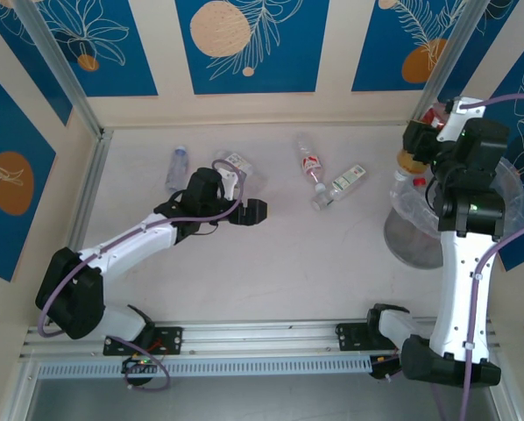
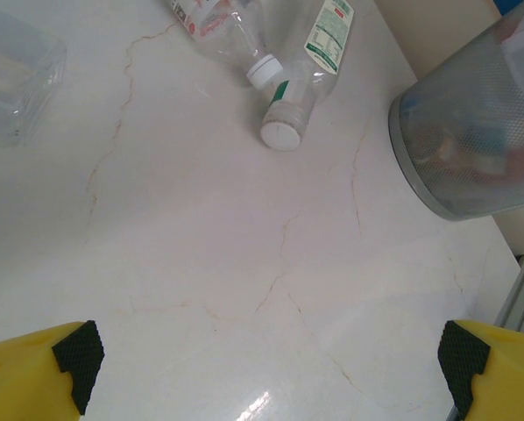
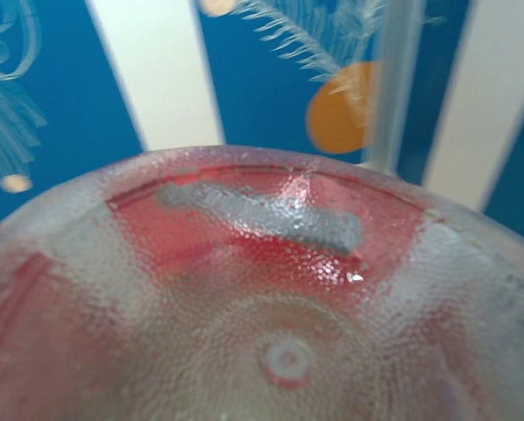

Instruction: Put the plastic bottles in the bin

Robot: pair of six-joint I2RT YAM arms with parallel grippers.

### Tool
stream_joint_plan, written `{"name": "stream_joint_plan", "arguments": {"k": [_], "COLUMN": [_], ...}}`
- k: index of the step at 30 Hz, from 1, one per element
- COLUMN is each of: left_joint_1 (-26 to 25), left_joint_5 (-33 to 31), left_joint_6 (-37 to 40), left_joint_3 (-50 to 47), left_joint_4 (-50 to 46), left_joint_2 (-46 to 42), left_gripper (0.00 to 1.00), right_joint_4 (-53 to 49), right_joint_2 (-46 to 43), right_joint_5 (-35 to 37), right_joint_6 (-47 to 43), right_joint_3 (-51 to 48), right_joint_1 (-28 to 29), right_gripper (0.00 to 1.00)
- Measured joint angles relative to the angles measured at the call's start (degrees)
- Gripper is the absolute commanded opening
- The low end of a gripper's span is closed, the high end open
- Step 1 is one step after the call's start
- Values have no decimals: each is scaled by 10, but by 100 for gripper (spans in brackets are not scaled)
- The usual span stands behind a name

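Release of the held bottle into the bin is judged to be the step in hand. Top view: the right hand hangs at the far rim of the bin, which stands at the right edge of the table, and appears clenched on a red-labelled bottle. Bring the hand further over the middle of the mouth before letting go. The mouth is far wider than the bottle, so fine aim is not needed, but a drop at the rim could catch on the crinkled liner and tip outward. The left hand sits low over the middle of the table. Two white-capped bottles lie to its far right, a blue-capped bottle lies far left, and another bottle lies just beside the left wrist. Left wrist view: the fingertips stand wide apart, so the hand is released and empty. The white-capped bottles lie ahead with caps toward the camera, touching or nearly so, and the bin is to the right. The table is pale, glossy and veined like marble, so a round bottle may roll. Right wrist view: the dimpled clear base of the red-labelled bottle sits close against the lens. Its own fingers cannot be made out. Walls are blue panels with leaf and orange-disc prints between cream stripes.
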Motion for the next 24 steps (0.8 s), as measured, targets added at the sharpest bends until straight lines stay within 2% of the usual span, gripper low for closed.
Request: {"name": "stream_joint_plan", "arguments": {"k": [7,17,24], "left_joint_1": [0,0,0], "left_joint_5": [0,-2,-2], "left_joint_6": [-2,-4,-4], "left_joint_3": [0,2,5], "left_joint_4": [-4,-12,-16], "left_joint_2": [0,0,7], "left_gripper": [99,99,99], "right_joint_4": [16,56,74], "right_joint_2": [-7,7,-49], "right_joint_5": [76,163,186], "right_joint_6": [-49,-122,-121], "right_joint_3": [5,-55,-128], "right_joint_1": [-85,-91,-89], "right_gripper": [36,35,36]}}
